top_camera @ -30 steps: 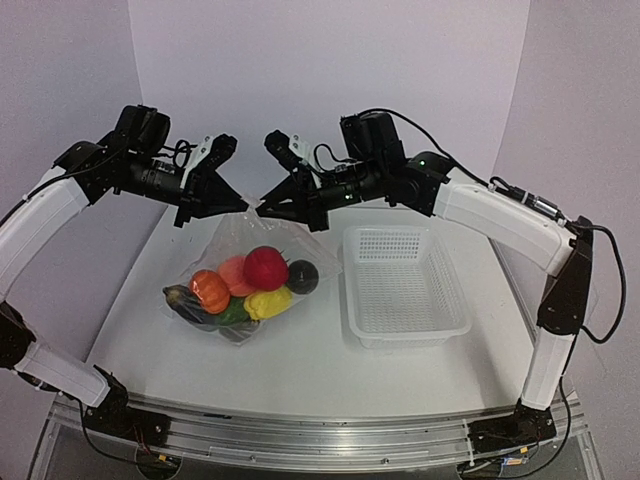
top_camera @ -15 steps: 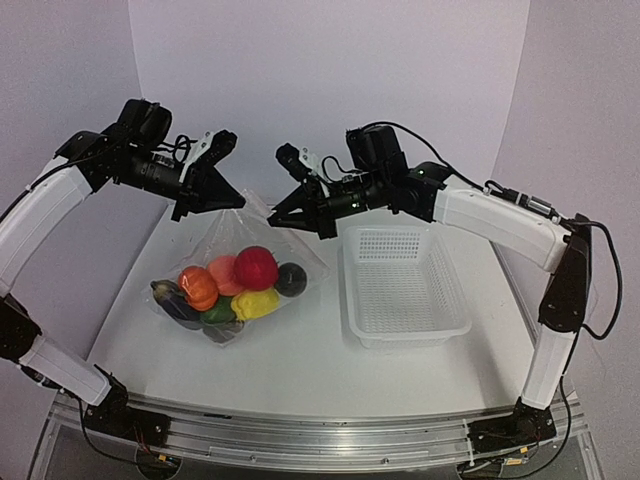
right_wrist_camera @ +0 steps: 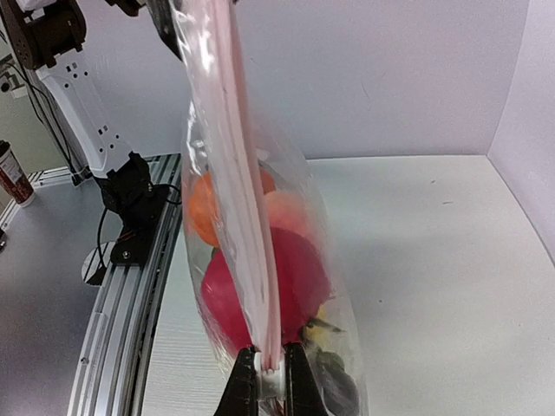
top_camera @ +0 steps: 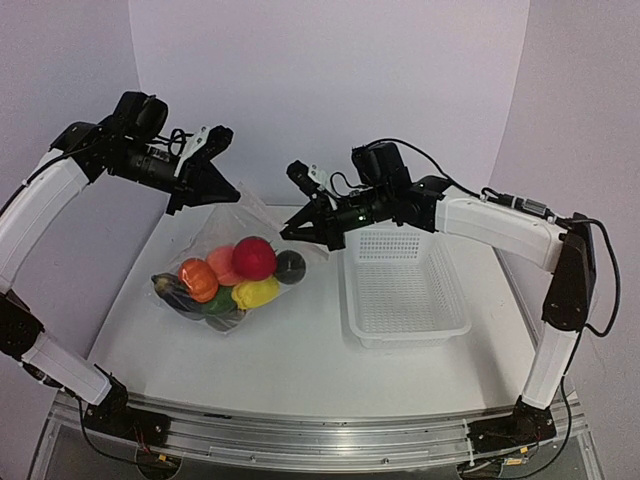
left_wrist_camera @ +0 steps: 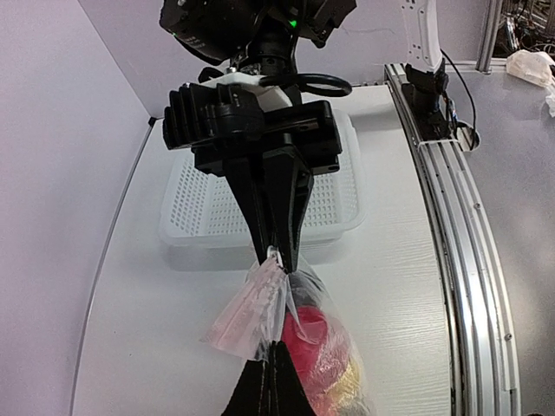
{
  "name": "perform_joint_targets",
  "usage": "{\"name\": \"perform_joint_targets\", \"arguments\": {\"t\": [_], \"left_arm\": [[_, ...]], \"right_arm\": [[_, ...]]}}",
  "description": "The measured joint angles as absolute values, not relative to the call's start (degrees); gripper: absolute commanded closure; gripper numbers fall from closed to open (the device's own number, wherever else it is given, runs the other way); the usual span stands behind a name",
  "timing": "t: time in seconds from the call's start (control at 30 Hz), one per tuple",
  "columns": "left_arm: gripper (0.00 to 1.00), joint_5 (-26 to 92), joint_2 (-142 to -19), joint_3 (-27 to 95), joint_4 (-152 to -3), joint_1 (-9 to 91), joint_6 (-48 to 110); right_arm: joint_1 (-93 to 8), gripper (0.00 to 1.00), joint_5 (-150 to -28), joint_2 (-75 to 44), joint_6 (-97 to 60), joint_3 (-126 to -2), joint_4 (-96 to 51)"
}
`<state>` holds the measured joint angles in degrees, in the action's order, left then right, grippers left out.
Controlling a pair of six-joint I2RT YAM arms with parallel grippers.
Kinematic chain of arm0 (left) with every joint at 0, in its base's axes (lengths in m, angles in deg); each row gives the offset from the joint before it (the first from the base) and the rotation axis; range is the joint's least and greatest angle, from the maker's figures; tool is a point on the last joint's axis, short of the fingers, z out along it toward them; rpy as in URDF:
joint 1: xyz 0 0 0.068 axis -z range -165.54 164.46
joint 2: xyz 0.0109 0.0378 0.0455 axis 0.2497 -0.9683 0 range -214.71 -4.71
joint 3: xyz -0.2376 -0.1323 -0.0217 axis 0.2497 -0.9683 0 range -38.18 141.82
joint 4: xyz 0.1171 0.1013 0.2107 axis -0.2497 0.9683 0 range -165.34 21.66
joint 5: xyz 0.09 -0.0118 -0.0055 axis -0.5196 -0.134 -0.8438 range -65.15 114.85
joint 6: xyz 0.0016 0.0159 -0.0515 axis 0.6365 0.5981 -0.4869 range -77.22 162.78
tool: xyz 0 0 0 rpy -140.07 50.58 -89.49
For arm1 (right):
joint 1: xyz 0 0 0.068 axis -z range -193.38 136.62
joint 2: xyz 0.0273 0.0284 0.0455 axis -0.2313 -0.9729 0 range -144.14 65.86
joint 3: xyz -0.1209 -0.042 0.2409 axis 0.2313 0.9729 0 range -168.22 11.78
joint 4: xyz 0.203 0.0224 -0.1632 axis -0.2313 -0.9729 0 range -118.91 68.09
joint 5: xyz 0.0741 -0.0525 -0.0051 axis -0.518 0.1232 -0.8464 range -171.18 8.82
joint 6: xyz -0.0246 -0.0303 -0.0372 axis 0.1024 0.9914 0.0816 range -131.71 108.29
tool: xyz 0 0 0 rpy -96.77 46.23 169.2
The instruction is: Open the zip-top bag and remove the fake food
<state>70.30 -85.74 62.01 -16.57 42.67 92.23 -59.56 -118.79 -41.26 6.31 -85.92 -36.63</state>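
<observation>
The clear zip-top bag hangs between my two grippers, its lower part clear of the table. The fake food is inside: red, orange, peach, yellow, green and dark pieces. My left gripper is shut on the bag's upper left corner; in the left wrist view its fingertips pinch the plastic above a red piece. My right gripper is shut on the white zip slider partway along the strip. The pink zip strip runs straight away from my right gripper.
A white mesh basket stands on the table right of the bag, below the right forearm; it also shows in the left wrist view. White walls close the back and sides. The metal base rail runs along the near edge.
My right gripper has moved right and down along the zip strip, away from my left gripper, which shifted slightly up-left. The bag and food moved a little to the left.
</observation>
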Motion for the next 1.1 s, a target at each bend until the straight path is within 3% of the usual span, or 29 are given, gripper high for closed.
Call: {"name": "perform_joint_targets", "arguments": {"t": [0.97, 1.03, 1.1], "left_arm": [[1.00, 69.9, -86.9, 68.3, -10.9, 38.7, 98.5], [1.00, 70.1, -86.9, 68.1, -11.4, 38.6, 98.5], [1.00, 70.4, -86.8, 67.4, -12.4, 38.5, 98.6]], "right_arm": [[-53.7, 1.00, -118.4, -36.8, 3.0, -69.5, -35.5], [-53.6, 0.95, -118.4, -36.6, 2.7, -69.4, -35.5], [-53.5, 0.68, -118.4, -36.6, 2.2, -69.4, -35.6]]}}
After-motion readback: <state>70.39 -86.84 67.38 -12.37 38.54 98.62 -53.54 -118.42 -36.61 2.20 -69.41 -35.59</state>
